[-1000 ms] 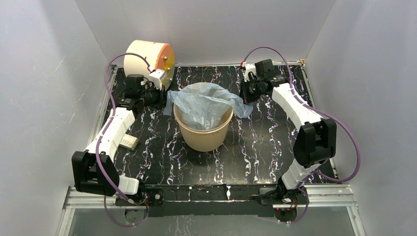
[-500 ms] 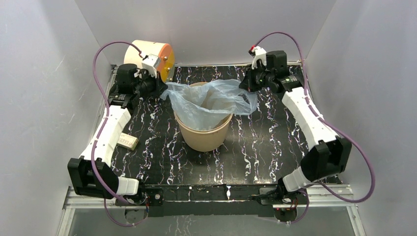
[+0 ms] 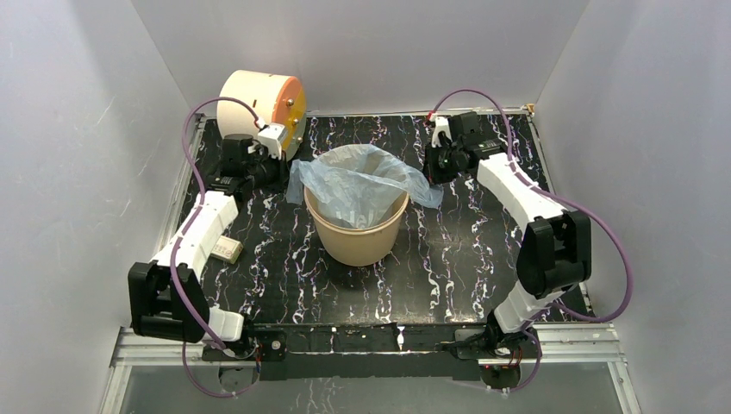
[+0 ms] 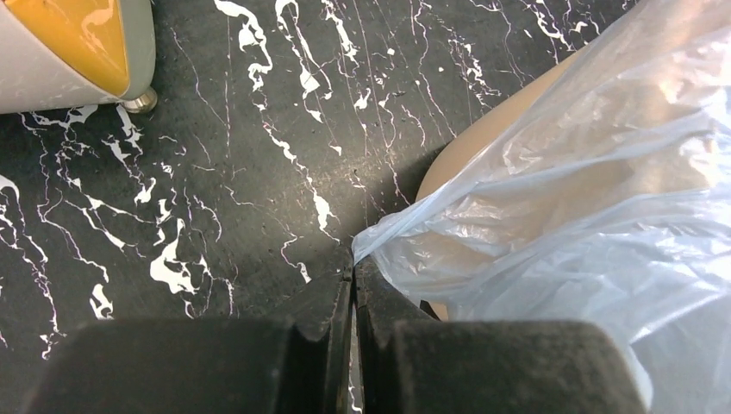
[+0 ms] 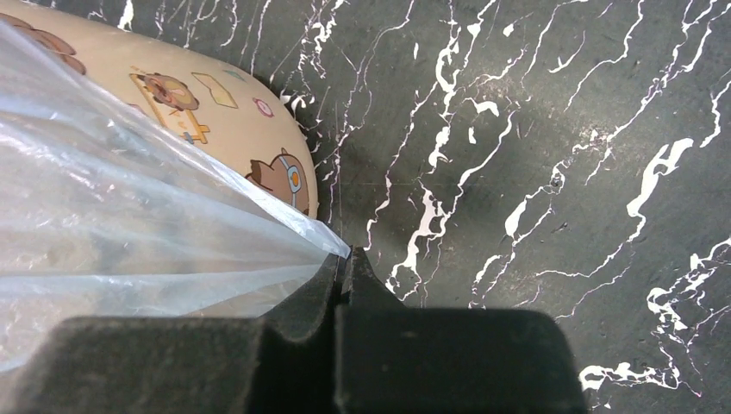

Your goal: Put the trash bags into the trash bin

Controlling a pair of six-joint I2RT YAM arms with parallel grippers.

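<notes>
I am pinching opposite edges of the trash bag [image 3: 360, 177] with my left gripper [image 4: 353, 278] and right gripper [image 5: 341, 263], jaws fully closed. The bag is draping across the trash bin [image 3: 355, 237] mouth. Uneven pulling risks tearing the film or tipping the bin.

Left gripper [image 4: 353, 274], right gripper [image 5: 342, 259]: seemingly clamped

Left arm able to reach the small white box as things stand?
Probably not yet: the left hand is shut on the trash bag, and the white box sits back by its own forearm.
</notes>
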